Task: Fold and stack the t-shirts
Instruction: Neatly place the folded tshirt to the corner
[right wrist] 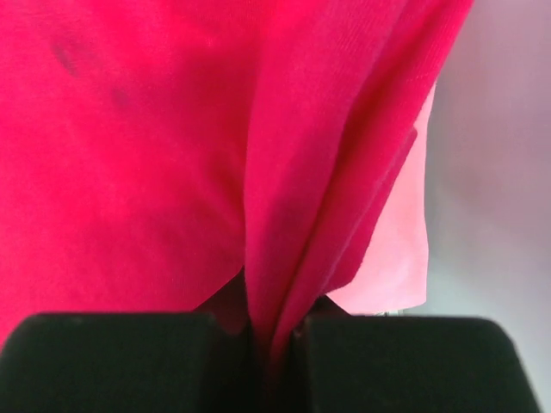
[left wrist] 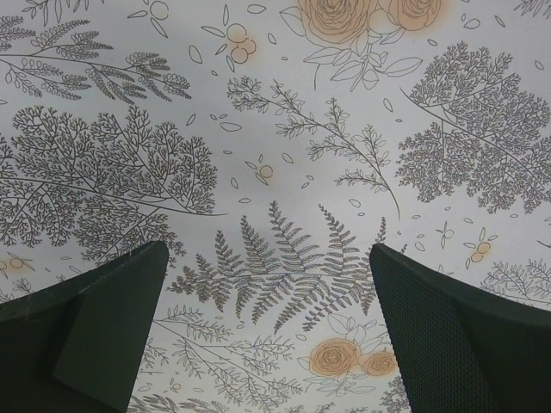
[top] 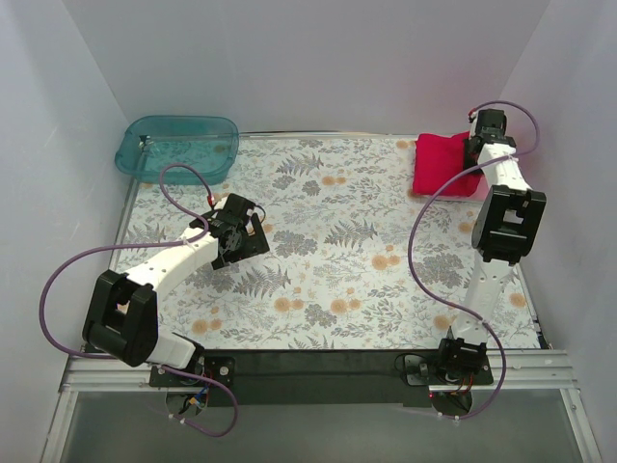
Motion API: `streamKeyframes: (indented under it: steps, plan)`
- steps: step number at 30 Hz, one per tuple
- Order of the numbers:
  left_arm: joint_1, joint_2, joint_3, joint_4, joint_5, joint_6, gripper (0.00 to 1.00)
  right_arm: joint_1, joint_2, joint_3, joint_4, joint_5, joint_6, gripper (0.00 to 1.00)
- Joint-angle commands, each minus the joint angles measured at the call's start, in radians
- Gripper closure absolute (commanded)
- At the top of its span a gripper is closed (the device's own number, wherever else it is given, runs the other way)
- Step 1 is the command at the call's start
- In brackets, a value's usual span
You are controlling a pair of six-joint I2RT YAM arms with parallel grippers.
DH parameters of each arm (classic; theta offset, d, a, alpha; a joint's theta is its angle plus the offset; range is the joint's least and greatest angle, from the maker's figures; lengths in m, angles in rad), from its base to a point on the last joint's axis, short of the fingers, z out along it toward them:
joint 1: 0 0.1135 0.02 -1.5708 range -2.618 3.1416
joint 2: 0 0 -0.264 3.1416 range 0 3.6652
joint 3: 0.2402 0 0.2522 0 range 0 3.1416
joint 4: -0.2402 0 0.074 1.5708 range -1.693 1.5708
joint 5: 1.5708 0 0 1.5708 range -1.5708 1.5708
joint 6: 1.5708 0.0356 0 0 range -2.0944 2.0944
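right tool [right wrist: 274, 331] pinching red t-shirt [right wrist: 129, 155], pink t-shirt [right wrist: 400, 249] beneath

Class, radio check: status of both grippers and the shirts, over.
Left gripper open, empty, above table. Right gripper shut on red t-shirt, far right corner; pink t-shirt peeking past its edge. Teal tub far left, out of way.

White arms [top: 178, 257], black joints [top: 122, 316], purple cables [top: 413, 236].
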Motion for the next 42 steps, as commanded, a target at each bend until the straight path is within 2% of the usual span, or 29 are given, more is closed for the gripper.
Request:
streamKeyframes:
  steps: [1, 16, 27, 32, 42]
  plan:
    - [0.002, -0.011, 0.026, -0.017, 0.0, -0.001, 0.02, -0.004, 0.009, 0.0, 0.081, 0.086, -0.013, 0.99]
    - [0.001, -0.04, 0.005, -0.029, -0.009, -0.012, 0.02, -0.004, 0.042, 0.006, 0.098, 0.234, 0.013, 0.9]
    - [0.001, -0.052, 0.003, -0.025, -0.011, 0.008, 0.02, 0.027, -0.046, -0.006, 0.128, 0.224, -0.045, 0.91]
    - [0.001, -0.054, 0.0, -0.028, -0.009, 0.008, 0.02, 0.036, -0.072, 0.021, 0.147, 0.289, -0.078, 0.9]
    - [0.001, -0.035, 0.012, -0.029, -0.003, 0.009, 0.02, 0.036, -0.009, 0.005, 0.164, 0.354, -0.107, 0.88]
